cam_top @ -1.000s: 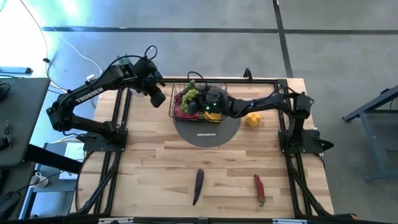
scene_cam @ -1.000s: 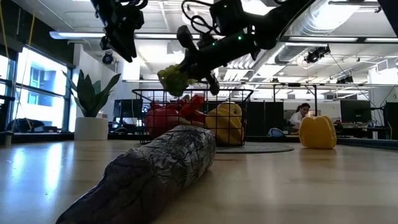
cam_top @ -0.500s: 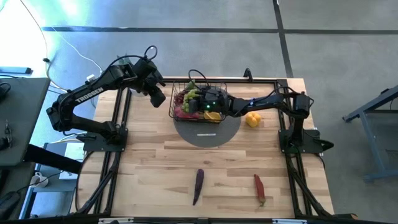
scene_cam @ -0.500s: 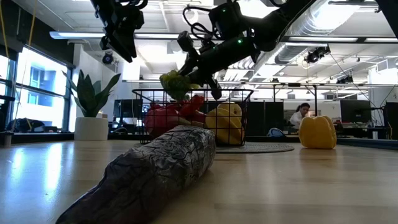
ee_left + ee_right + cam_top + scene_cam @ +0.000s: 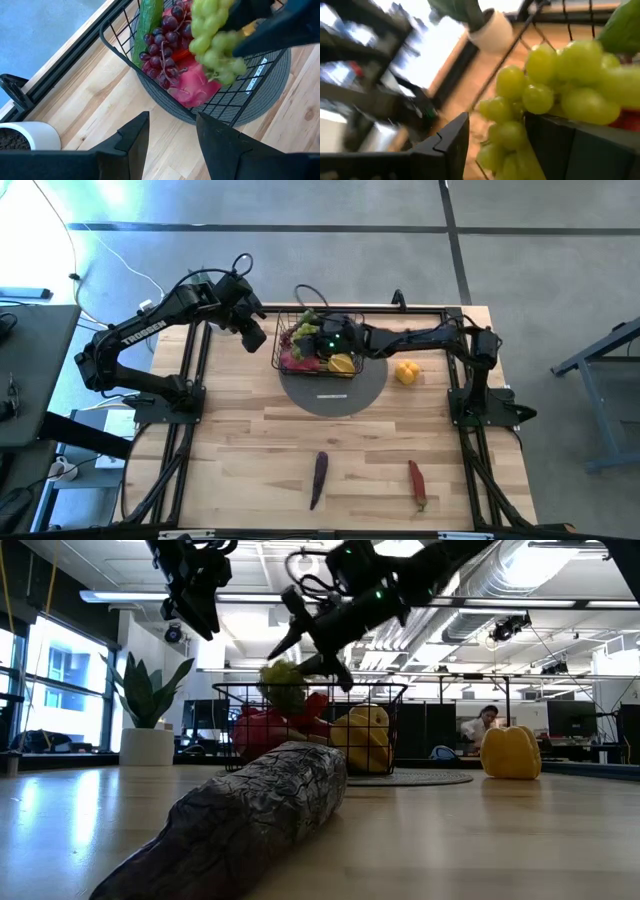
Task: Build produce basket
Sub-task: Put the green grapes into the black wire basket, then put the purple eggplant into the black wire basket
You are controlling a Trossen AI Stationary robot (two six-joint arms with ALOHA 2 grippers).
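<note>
Right gripper (image 5: pixel 318 640): we see it over the basket's far-left part, fingers now parted and off the fruit; a second ago they were pinched on the green grapes.
Green grapes (image 5: pixel 283 682): we find the bunch just under those fingertips, at the basket's rim, lower than in the earlier low view; whether it has landed we cannot tell.
Basket (image 5: pixel 352 314): black wire mesh, sitting on the grey round mat (image 5: pixel 335 392) at the table's far middle, where it was before.
Inside the basket: in the left wrist view we see a cucumber (image 5: pixel 148 20), red grapes (image 5: pixel 161 47) and a pink dragon fruit (image 5: pixel 197 82); a yellow piece (image 5: pixel 342 363) lies by the right arm.
Left gripper (image 5: pixel 256 338): we see it raised to the left of the basket, unchanged; its fingers stand apart with nothing between them.
Loose produce: a yellow pepper (image 5: pixel 406 372) just right of the mat, a purple pod (image 5: pixel 319 474) and a red pod (image 5: pixel 416 481) near the table's front edge, all unmoved.
Potted plant (image 5: pixel 147 708): at the far left.
</note>
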